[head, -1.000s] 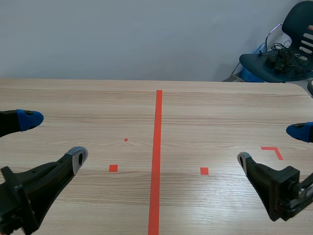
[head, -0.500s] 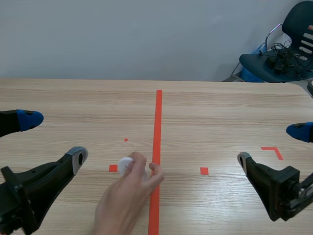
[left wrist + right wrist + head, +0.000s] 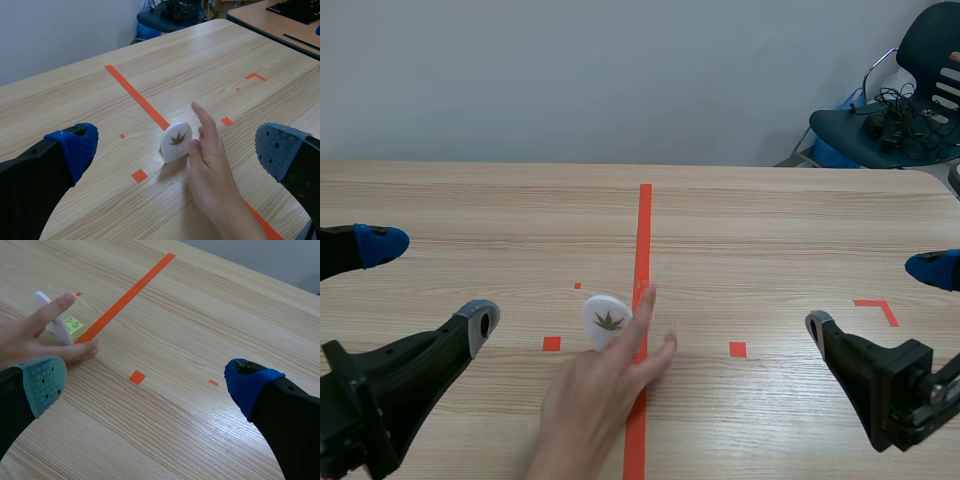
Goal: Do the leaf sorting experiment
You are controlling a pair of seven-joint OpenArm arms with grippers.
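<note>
Left tool (image 3: 428, 284) and right tool (image 3: 875, 297) spread wide; a hand (image 3: 600, 385) partly hides the leaf disc (image 3: 604, 318) and green brick (image 3: 75, 325).

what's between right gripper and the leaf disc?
A person's hand, right at the leaf disc, over the tape line; otherwise only tape marks up to the right gripper. Clearest in the left wrist view.

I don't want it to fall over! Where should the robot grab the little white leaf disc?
Probably its top rim, from above, with one finger on the leaf face and one behind. The disc stands upright and thin, a green block at its foot, so its sides offer little. Wait till the hand leaves.
</note>
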